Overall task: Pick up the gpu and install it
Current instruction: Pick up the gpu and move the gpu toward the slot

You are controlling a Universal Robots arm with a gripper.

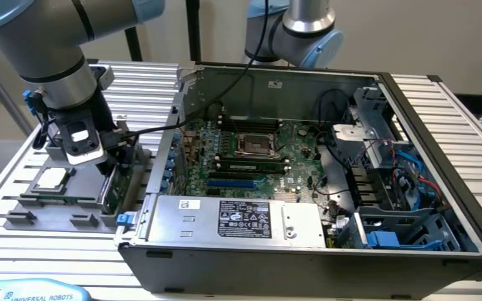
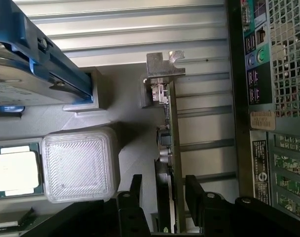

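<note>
Where the gpu [image 2: 173, 123] stands on edge in the grey holder [image 1: 15, 219] beside the open computer case [image 1: 224, 266], the gripper [image 2: 165, 181] straddles it; fingers [image 2: 136, 197] parted, not clamped, with a gap showing on one side; silver bracket end farthest from the wrist; processor [image 2: 14, 170] close by, in the same holder.

Arm [image 1: 53, 47]: silver-grey tube links, pale blue joint covers, black seam ring.
Wrist fittings: blue connector [image 1: 30, 100]; black cable [image 1: 153, 130]; pale block [image 1: 80, 138], possibly a camera housing.
Gripper [image 2: 165, 197]: matt black, two flat fingers [image 2: 136, 195].
Marking: "UNIVERSAL ROBOTS" on light blue cap [image 1: 32, 293].
</note>
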